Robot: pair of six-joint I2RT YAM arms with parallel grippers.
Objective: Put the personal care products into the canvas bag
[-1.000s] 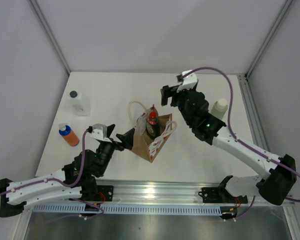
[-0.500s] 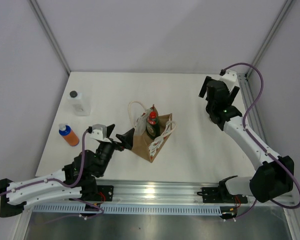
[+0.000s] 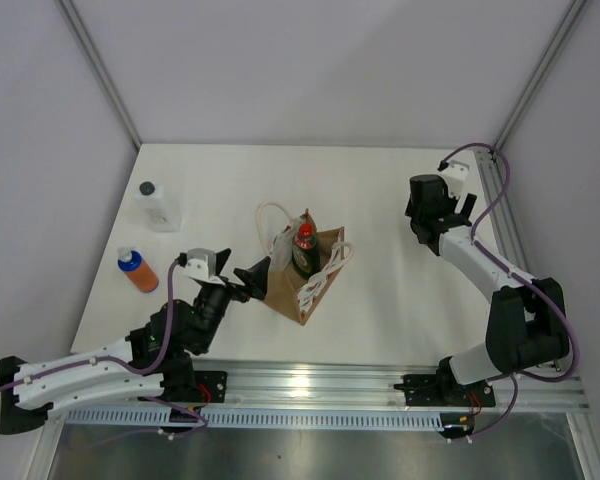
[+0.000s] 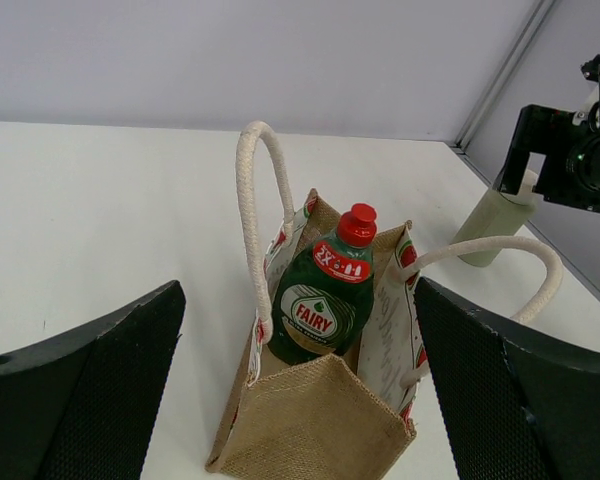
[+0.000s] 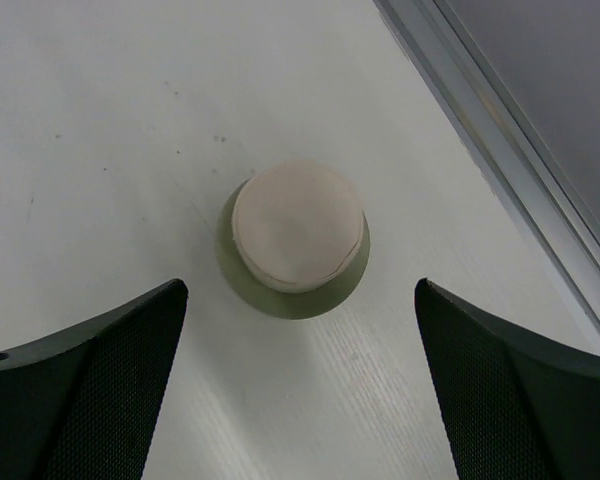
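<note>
The canvas bag (image 3: 298, 288) stands mid-table with the dark red-capped bottle (image 3: 302, 246) upright inside it. The left wrist view shows the bag (image 4: 310, 430) and that bottle (image 4: 325, 300) close up. My left gripper (image 3: 252, 278) is open and empty at the bag's near left side, its fingers pointing towards the bag (image 4: 298, 290). My right gripper (image 3: 435, 212) is open and points down at a slant above the olive-green bottle (image 5: 298, 240), whose cream cap shows between the fingers (image 5: 300, 287). The clear bottle (image 3: 158, 205) and the orange bottle (image 3: 137, 270) stand at the left.
A metal frame rail (image 3: 500, 220) runs along the table's right edge, close to the olive-green bottle; it also shows in the right wrist view (image 5: 500, 120). White walls enclose the back and sides. The arm mounting rail (image 3: 310, 385) lies along the front.
My right arm has swung from beside the bag to the far right and now hangs over the olive-green bottle. The left arm and the bag have not moved.
</note>
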